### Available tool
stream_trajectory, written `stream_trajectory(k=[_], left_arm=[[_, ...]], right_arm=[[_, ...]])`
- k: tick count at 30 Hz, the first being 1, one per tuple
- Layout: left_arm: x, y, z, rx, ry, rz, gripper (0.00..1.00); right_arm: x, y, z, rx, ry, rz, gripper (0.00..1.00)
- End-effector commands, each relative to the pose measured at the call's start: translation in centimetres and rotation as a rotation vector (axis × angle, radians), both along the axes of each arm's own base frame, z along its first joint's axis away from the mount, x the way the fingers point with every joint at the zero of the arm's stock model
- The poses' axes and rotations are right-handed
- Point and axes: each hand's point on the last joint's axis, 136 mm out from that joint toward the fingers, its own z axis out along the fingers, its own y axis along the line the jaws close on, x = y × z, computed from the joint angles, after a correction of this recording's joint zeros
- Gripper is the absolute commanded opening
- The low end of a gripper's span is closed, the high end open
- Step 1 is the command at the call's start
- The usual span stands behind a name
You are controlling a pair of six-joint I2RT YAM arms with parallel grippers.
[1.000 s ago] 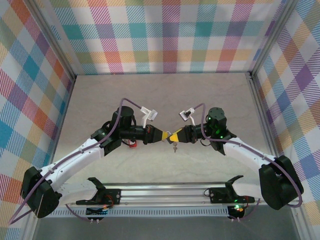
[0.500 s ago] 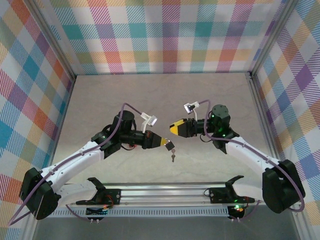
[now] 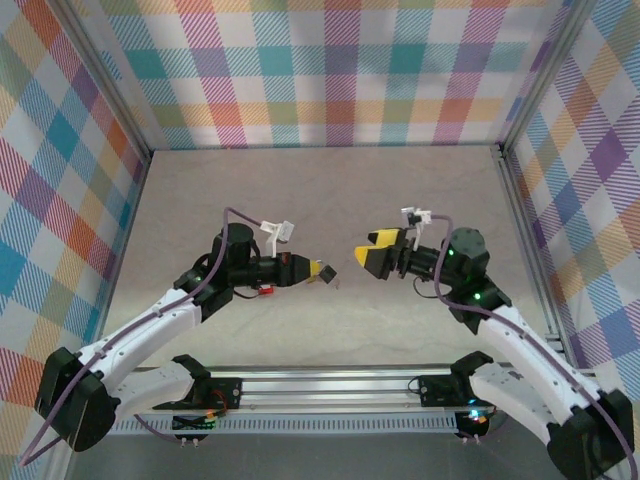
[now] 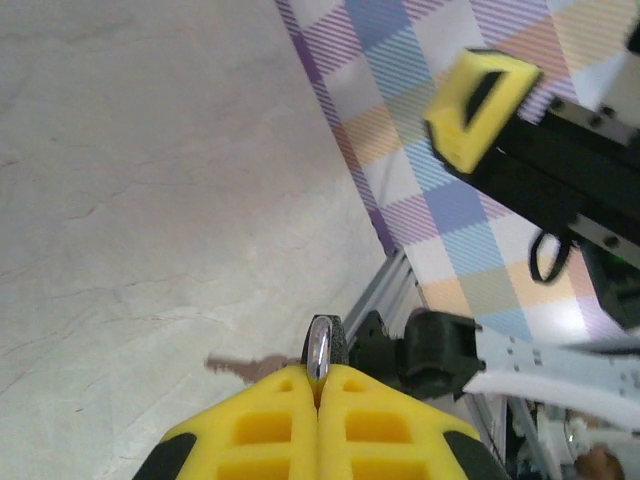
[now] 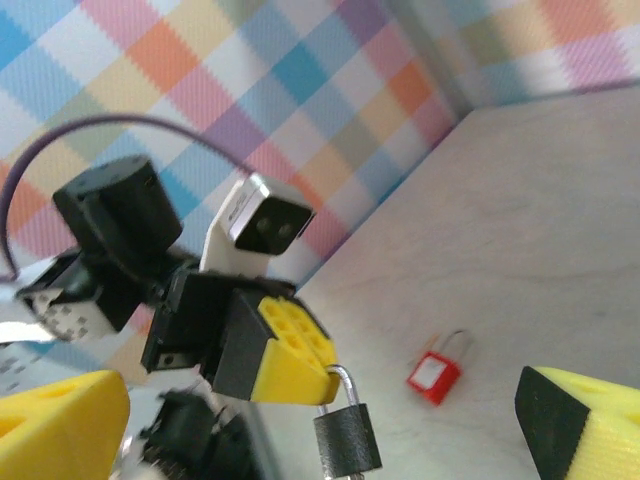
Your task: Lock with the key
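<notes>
The small black metal padlock (image 5: 347,440) hung by its shackle from the tips of the left gripper (image 3: 322,272), above the middle of the pale stone-patterned table (image 3: 330,190). The right gripper (image 3: 366,253) stood just to its right, facing it and apart from it. The small red padlock (image 3: 265,289) lay on the table beneath the left arm's wrist, to the left of the black padlock.

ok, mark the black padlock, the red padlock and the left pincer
black padlock (image 5: 347,440), right wrist view, middle of its body
red padlock (image 5: 434,376), right wrist view, middle of its body
left pincer (image 4: 319,378), left wrist view, seam between its shut fingertips
</notes>
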Motion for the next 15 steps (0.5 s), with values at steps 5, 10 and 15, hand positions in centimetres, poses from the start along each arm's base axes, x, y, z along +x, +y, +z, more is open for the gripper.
stream_trajectory(k=[5,10,15], left_arm=[[3.8,-0.3,3.5,-0.179,-0.069,0.145,0.0],[5.2,-0.3,3.9,-0.195,-0.09,0.197,0.0],[6.1,-0.9,3.6,-0.232,-0.062,0.207,0.0]], right_arm=[[2.0,-5.0,-3.1,-0.063,0.047,-0.349,0.99],[2.3,-6.1,-4.8,-0.07,0.112,-0.405,0.99],[3.2,-5.9,-5.8,-0.009,0.193,-0.373,0.99]])
